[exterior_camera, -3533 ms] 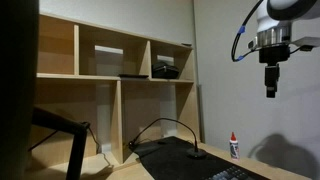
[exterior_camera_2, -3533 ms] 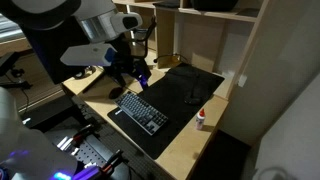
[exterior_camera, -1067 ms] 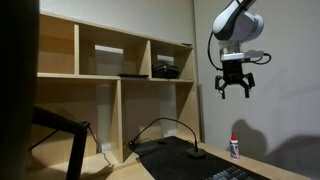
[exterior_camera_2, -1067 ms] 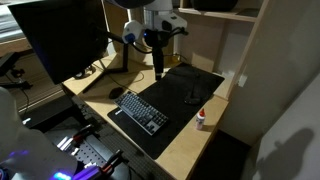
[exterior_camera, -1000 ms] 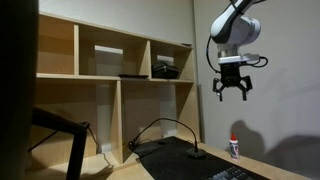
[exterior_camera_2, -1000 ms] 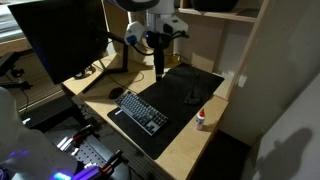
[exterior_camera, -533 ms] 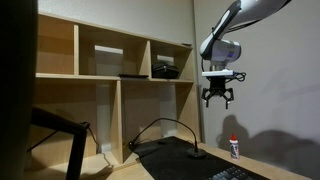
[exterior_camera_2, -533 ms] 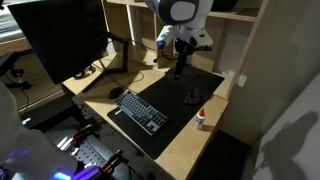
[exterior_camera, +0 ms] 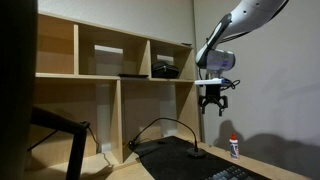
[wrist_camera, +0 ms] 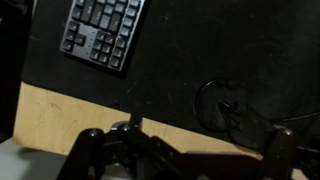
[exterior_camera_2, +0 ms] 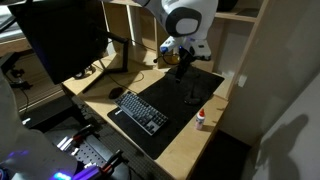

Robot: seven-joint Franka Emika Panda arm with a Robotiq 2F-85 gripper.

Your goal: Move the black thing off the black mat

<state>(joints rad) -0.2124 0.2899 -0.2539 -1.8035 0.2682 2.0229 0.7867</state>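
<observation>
The black thing [exterior_camera_2: 190,97] is a small round base with a thin curved neck. It stands on the black mat [exterior_camera_2: 178,85] near the mat's far end. It also shows in an exterior view [exterior_camera: 197,154] and in the wrist view [wrist_camera: 224,101]. My gripper [exterior_camera: 210,103] hangs open and empty high above the mat, roughly over the black thing; it also shows in an exterior view [exterior_camera_2: 182,66]. In the wrist view my gripper [wrist_camera: 185,160] has its fingers [wrist_camera: 88,150] spread wide at the bottom edge, and the round base lies just beyond them.
A black keyboard [exterior_camera_2: 140,108] lies on the near part of the mat and shows in the wrist view [wrist_camera: 100,30]. A white bottle with a red cap [exterior_camera_2: 201,119] stands beside the mat. A mouse [exterior_camera_2: 118,93], a monitor [exterior_camera_2: 55,40] and wooden shelves [exterior_camera: 110,90] surround the desk.
My gripper has swung from above the keyboard side towards the shelf and come lower, now over the black thing. It has stayed open. Nothing on the desk has moved.
</observation>
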